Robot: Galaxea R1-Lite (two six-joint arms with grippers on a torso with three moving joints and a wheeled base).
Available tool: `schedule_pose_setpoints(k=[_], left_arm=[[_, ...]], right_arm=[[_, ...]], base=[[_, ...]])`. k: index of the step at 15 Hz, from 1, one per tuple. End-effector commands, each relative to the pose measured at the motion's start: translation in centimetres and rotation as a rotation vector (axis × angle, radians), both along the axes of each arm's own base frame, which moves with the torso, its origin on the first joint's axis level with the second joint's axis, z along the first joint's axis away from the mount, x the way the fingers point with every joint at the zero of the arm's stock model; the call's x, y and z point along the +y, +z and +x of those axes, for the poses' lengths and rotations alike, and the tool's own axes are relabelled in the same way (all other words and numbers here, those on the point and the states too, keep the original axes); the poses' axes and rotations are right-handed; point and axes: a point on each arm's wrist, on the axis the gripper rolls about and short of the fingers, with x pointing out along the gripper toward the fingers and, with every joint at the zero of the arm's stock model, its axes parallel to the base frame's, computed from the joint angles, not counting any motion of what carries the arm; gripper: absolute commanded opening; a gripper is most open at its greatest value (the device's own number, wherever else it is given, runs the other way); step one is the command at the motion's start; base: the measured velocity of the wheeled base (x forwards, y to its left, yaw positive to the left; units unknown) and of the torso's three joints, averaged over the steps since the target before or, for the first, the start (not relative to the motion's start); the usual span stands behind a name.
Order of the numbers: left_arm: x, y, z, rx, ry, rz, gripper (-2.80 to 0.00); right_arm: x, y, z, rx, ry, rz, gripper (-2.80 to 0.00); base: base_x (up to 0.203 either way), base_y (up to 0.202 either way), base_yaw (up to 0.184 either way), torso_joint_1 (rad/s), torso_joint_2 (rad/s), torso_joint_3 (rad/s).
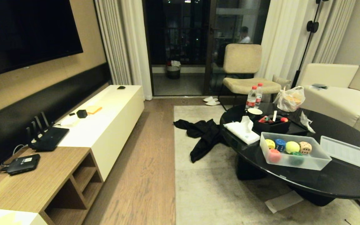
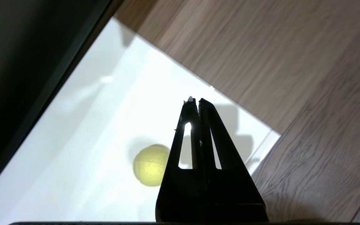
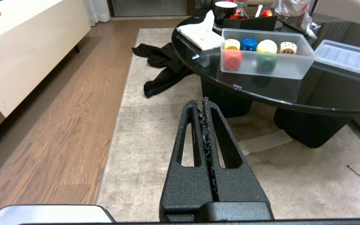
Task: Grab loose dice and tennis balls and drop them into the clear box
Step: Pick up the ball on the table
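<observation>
The clear box (image 1: 305,163) stands open on the black round table (image 1: 339,184), with its ribbed lid (image 1: 350,153) lying beside it. Inside are yellow (image 1: 270,143), blue (image 1: 280,144), beige (image 1: 305,147), red-orange (image 1: 274,155) and green (image 1: 297,157) dice and one tennis ball (image 1: 292,147). A second tennis ball (image 2: 150,165) lies loose on a white cabinet top (image 2: 98,131). My left gripper (image 2: 197,100) hangs shut and empty above that top, just beside the ball. My right gripper (image 3: 200,101) is shut and empty, low over the rug, short of the clear box (image 3: 286,67). Neither arm shows in the head view.
The table also bears a black organiser tray (image 1: 272,125), a tissue pack (image 1: 242,129), bottles (image 1: 252,97) and a plastic bag (image 1: 289,98). A black garment (image 1: 203,134) and a paper sheet (image 1: 283,201) lie on the rug. The TV cabinet (image 1: 105,118) runs along the left wall.
</observation>
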Motion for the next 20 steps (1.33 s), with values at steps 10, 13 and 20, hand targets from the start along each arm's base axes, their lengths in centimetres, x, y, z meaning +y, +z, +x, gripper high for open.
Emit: schedule_pose_setpoints(k=[10,13,20], left_arm=[[5.0,-8.6,-1.8,0.166,0.177,-0.342,0.00],[5.8,-9.4,-1.8,0.166,0.218,-0.365,0.00],[8.6,-10.9,-2.7,0.167,0.286,-0.382,0.00]], right_arm=[[0.0,0.0,0.0,0.001,0.000,0.000,-2.80],[0.0,0.0,0.0,0.001,0.000,0.000,-2.80],[0.0,0.0,0.0,0.001,0.000,0.000,-2.80]], base=[[0.000,0.000,0.000,0.000,0.00,0.000],[0.000,0.000,0.000,0.000,0.00,0.000],[0.000,0.000,0.000,0.000,0.00,0.000]])
